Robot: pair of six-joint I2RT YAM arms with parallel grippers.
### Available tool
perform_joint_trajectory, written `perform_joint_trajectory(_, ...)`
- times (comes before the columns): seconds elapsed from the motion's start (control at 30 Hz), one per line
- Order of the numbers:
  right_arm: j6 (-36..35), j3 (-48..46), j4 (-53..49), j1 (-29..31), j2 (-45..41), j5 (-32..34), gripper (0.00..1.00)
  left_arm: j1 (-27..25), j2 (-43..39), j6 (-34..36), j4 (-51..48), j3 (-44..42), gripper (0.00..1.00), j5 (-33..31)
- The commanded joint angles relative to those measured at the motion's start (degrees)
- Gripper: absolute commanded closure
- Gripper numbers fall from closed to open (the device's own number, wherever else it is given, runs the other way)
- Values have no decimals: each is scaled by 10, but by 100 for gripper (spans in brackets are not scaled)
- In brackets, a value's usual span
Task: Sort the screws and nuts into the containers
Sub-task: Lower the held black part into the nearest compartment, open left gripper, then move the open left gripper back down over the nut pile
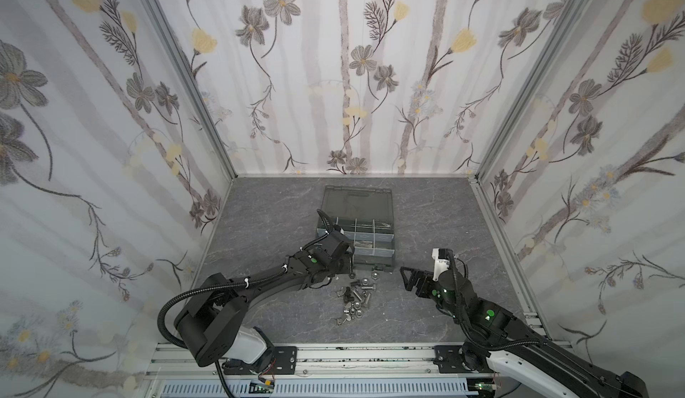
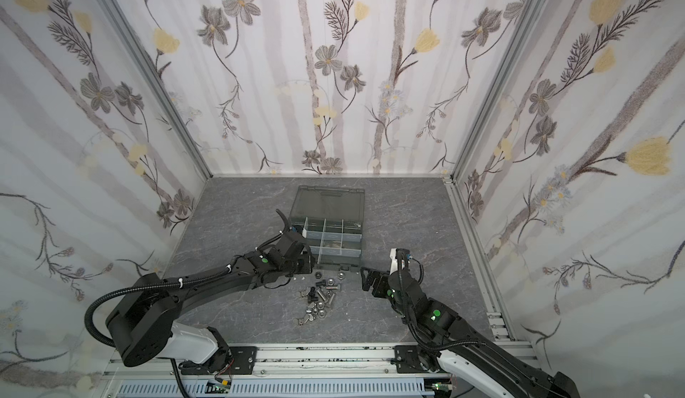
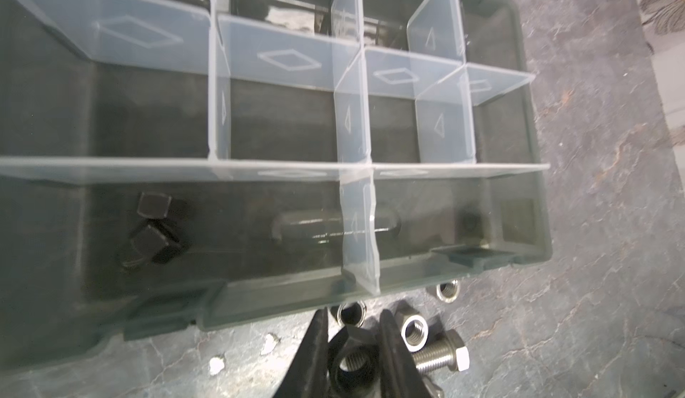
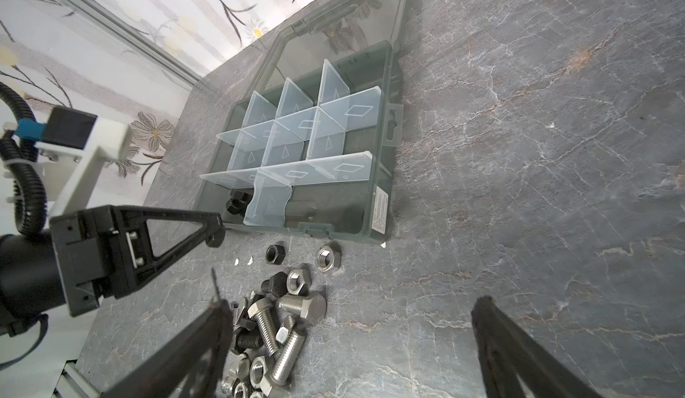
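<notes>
Black nut [image 3: 352, 362] is clamped in the left pincer [image 3: 354, 327] beside the organiser case [image 3: 278, 298]. The right pincer [image 4: 352, 303] is held wide.

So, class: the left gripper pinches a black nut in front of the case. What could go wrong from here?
1. The nut is held only between narrow fingers; it might twist out and drop back into the pile.
2. The left gripper sits close to the case wall; with too little lift it could knock the case.

Screws [image 4: 302, 305] and nuts [image 4: 328, 258] lie before the case [image 4: 326, 229]
</notes>
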Motion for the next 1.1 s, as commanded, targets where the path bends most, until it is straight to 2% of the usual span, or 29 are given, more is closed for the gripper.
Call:
perform_joint_trajectory(0.0,9,2,-1,1,0,12,0,10,14,15,0,25,77,-7)
perform_joint_trajectory(0.3,11,0,-16,1,-15,18,0,28,73,27,1,44,77,-9)
perform_joint_trajectory(0.5,12,0,-16,1,-18,19,0,30,79,26,1,48,64,-14)
perform_joint_trajectory(1.07,14,-2,-6,1,-9,15,0,30,50,22,0,11,54,-3)
